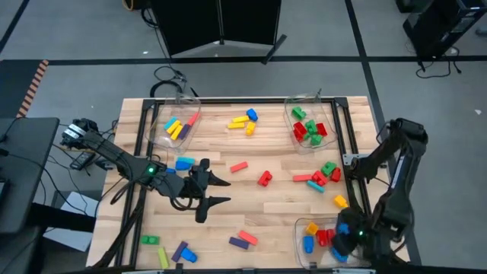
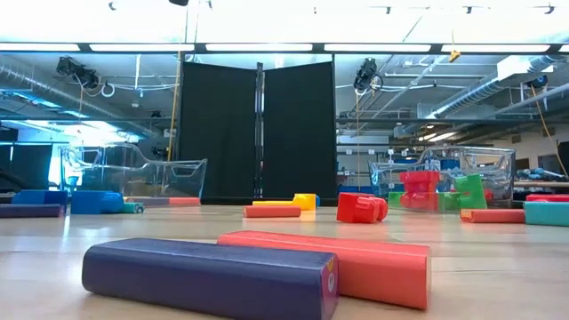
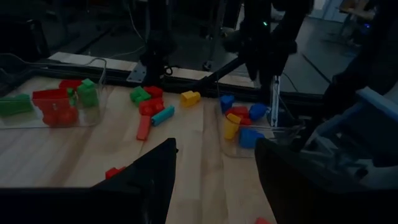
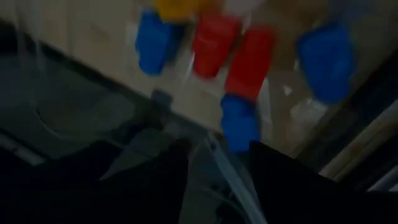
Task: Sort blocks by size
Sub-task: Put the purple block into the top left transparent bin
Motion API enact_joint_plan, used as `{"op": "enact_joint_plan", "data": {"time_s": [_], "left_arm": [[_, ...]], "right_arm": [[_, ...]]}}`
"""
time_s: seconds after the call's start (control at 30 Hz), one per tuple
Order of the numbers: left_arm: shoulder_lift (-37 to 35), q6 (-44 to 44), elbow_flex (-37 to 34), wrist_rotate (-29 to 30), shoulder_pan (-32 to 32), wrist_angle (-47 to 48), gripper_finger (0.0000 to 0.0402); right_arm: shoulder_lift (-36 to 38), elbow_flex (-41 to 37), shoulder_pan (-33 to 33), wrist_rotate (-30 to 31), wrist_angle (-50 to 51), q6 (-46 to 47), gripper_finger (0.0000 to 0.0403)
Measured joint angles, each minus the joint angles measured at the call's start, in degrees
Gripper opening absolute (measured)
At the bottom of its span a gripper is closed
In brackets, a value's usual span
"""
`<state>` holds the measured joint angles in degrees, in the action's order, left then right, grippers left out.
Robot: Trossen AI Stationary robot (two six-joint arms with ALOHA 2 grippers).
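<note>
The wooden table (image 1: pixel 251 217) has small plastic toy blocks spread all over it and three clear plastic bins. The clear bin at 11 o'clock (image 1: pixel 161 116) holds yellow, blue, red and purple long bars lying slanted. The clear bin at 1 o'clock (image 1: pixel 292 105) holds chunky red and green blocks. The clear bin at 5 o'clock (image 1: pixel 298 227) holds short yellow, blue and red stubs. The left gripper (image 1: pixel 219 190) hangs over the table a little toward 8 o'clock from the middle, with its two dark fingers spread apart and nothing between them; its fingers point toward 3 o'clock. The right gripper (image 4: pixel 217 168) sits at 5 o'clock, right at the edge of the stub bin, with its fingers parted a bit; in the right wrist view a short blue stub (image 4: pixel 239 122) is just ahead of the gap, but it is not clear that the fingers grip it. Near the middle lies a small red bar (image 1: pixel 239 167), its long side running almost from 9 to 3 o'clock. A long red bar (image 1: pixel 302 178) toward 3 o'clock lies the same way, with a teal bar (image 1: pixel 315 186) just beside it. At 6 o'clock a purple bar (image 1: pixel 239 243) and a salmon red bar (image 1: pixel 248 237) lie close together, both slanted. A yellow bar (image 1: pixel 240 121) at 12 o'clock lies slanted next to a blue block (image 1: pixel 252 115).
</note>
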<state>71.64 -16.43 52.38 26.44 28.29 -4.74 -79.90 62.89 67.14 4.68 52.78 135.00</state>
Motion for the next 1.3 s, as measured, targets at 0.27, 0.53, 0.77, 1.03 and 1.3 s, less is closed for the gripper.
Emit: {"op": "enact_joint_plan", "data": {"time_s": [0.27,0.53,0.77,1.03,1.3], "left_arm": [[-1.4,-0.2,0.0,0.0,-0.2,6.3,0.0223],[-3.8,-3.3,0.0,2.3,-1.3,13.2,0.0223],[-3.8,-8.1,0.0,8.9,-3.3,14.1,0.0223],[-6.3,-30.8,0.1,14.4,-7.0,31.2,0.0223],[-6.7,-43.0,2.4,4.3,-7.2,55.8,0.0200]], "right_arm": [[8.0,0.0,-3.8,12.0,10.1,-2.6,0.0139],[13.2,0.0,-14.2,29.0,17.9,-17.8,0.0120],[12.8,0.0,-30.9,34.7,10.5,-49.7,0.0119],[11.5,0.0,-50.8,24.9,-3.0,-80.9,0.0121],[8.3,0.0,-62.3,8.4,-19.4,-105.1,0.0119]]}}
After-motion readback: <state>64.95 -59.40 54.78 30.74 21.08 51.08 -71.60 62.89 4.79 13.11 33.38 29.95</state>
